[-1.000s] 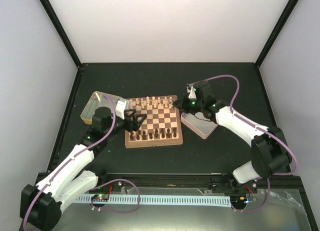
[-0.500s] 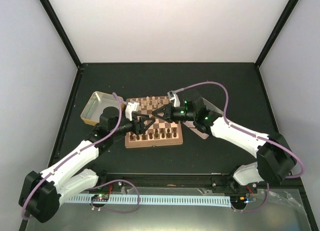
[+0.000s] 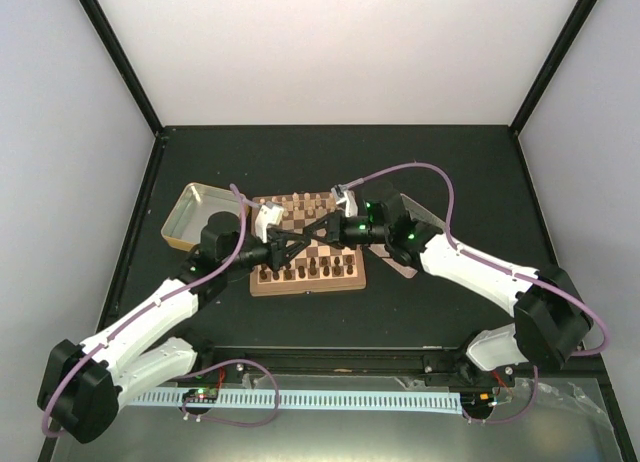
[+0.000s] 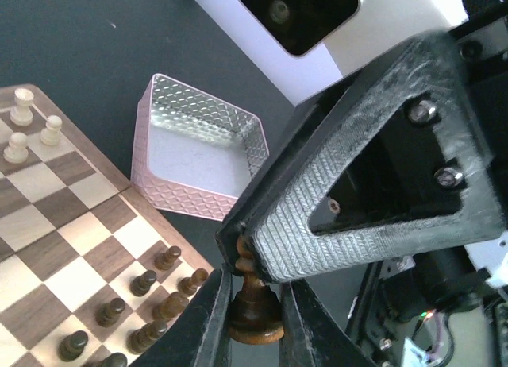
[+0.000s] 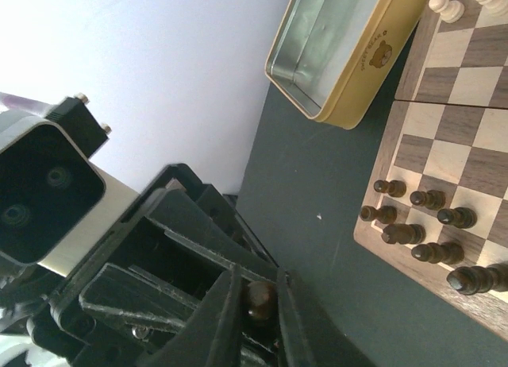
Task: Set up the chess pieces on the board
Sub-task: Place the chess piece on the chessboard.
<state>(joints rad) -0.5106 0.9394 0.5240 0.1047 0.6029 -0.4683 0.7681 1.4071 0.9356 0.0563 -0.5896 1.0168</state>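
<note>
- Dark brown chess piece point(image 4: 255, 310) hangs above the board point(image 3: 306, 289), pinched at its base by the left gripper point(image 4: 258, 321).
- The right gripper point(image 5: 260, 302) clamps its head, seemingly a mid-air handover between arms.

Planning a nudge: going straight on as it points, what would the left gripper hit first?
Probably the right gripper, facing the left gripper head-on; both are shut on the same dark chess piece between them.

No legible text, numbers or brand names. Gold tin point(image 5: 361, 69), 12 o'clock in right wrist view: small bear-face emblem on side wall, tiny print beside it, too small to read.
</note>
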